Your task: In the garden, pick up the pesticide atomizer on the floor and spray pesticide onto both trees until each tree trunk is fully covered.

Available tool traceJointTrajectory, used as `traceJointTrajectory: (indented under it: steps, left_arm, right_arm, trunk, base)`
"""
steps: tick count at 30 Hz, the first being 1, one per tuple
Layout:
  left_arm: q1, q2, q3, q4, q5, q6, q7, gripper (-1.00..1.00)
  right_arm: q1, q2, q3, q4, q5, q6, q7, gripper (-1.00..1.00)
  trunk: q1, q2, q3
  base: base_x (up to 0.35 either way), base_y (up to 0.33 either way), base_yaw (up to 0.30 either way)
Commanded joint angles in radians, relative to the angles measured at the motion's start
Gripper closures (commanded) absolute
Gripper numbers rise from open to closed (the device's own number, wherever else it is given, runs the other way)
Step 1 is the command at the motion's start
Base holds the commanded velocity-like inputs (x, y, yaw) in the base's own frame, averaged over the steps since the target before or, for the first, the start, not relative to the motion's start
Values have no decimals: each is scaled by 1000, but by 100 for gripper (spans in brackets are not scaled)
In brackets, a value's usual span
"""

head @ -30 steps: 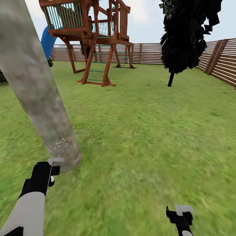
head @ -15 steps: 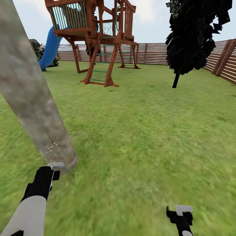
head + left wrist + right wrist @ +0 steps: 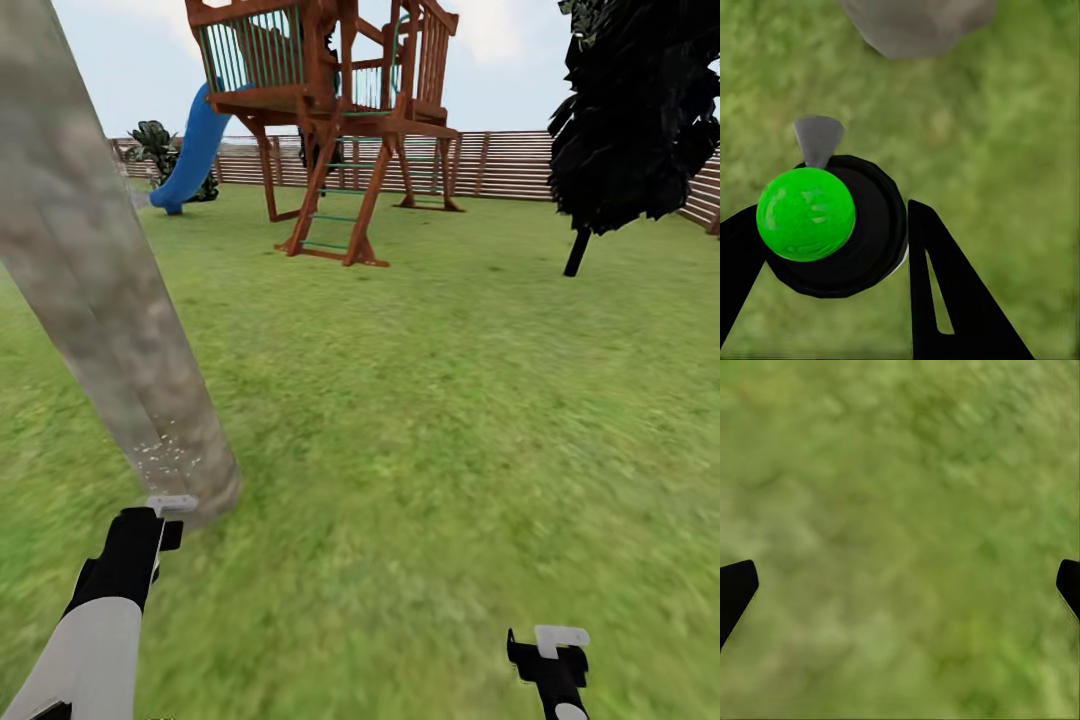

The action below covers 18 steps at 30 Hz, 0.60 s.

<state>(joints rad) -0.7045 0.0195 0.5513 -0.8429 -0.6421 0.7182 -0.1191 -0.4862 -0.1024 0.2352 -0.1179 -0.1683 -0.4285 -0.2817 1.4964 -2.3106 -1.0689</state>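
Note:
A thick pale grey-beige tree trunk rises at the left of the head view, and its base stands on the grass. Fine white pesticide specks dot the trunk's lowest part. My left gripper is just in front of that base, shut on the pesticide atomizer, a round black body with a bright green cap and a grey nozzle aimed toward the trunk. My right gripper hangs low at the right, open over bare grass.
A wooden play tower with a blue slide stands far ahead. A dark-leaved tree on a thin stem is at the right. A brown slat fence closes the lawn, with a shrub by it.
The camera has turned left, so the play tower, dark tree and fence have shifted right in the picture and the slide and shrub show more. Both arms hold their poses.

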Motion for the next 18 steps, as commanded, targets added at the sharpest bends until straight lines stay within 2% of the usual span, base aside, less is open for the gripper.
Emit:
traceJointTrajectory:
  steps: [1, 4, 14, 18]
  left_arm:
    - [-1, -1, 2, -1, -10, 3, -10, 100]
    - [-1, -1, 2, -1, -10, 3, -10, 100]
    - [-1, -1, 2, -1, -10, 3, -10, 100]
    - [-1, 0, 4, -1, -10, 3, -10, 100]
  right_arm:
    - [0, 0, 9, 0, -10, -3, -2, -100]
    - [0, 0, 9, 0, -10, -3, -2, -100]
    - [0, 0, 9, 0, -10, -3, -1, -100]
    - [0, 0, 9, 0, -10, -3, -2, -100]
  trunk:
    - [0, 0, -1]
    - [0, 0, -1]
    - [0, 0, -1]
    - [0, 0, -1]
  base:
    - [139, -256, 277]
    - [141, -256, 124]
    - [142, -255, 7]
    - [141, -256, 231]
